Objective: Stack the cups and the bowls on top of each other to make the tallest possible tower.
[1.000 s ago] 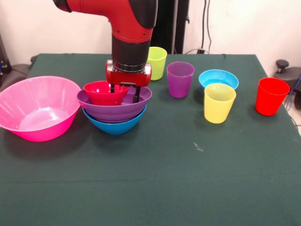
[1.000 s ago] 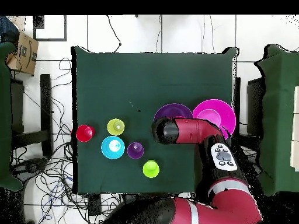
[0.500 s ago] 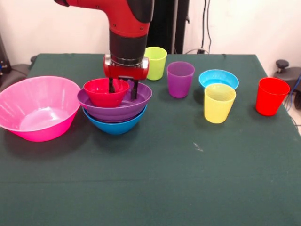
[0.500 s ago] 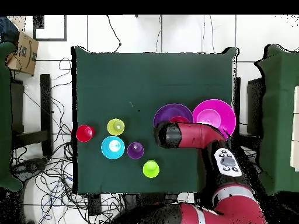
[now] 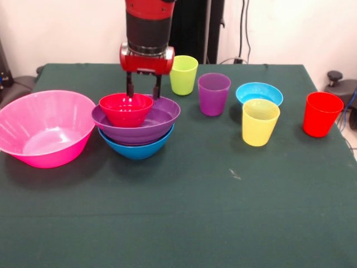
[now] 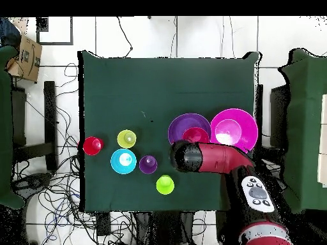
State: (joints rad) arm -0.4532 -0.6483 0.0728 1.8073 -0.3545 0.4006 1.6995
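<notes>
The tower is a small red bowl (image 5: 126,109) nested in the large purple bowl (image 5: 159,120), which sits in the medium blue bowl (image 5: 136,149); from overhead the red bowl (image 6: 195,135) lies inside the purple one (image 6: 181,125). My gripper (image 5: 143,89) hangs open and empty just above the red bowl's far rim. The lime green cup (image 5: 184,75), purple cup (image 5: 213,94), yellow cup (image 5: 260,121) and red cup (image 5: 321,114) stand upright on the table. The light blue bowl (image 5: 259,92) stands behind the yellow cup. The orange bowl is out of view.
The very large pink bowl (image 5: 46,128) stands on the table left of the tower, close to it; from overhead it (image 6: 235,129) is at the table's right edge. The arm (image 6: 204,157) covers part of the table near the tower.
The gripper has let go of the small red bowl, left it in the purple bowl, and risen clear of it, drawing back toward the robot's base.
</notes>
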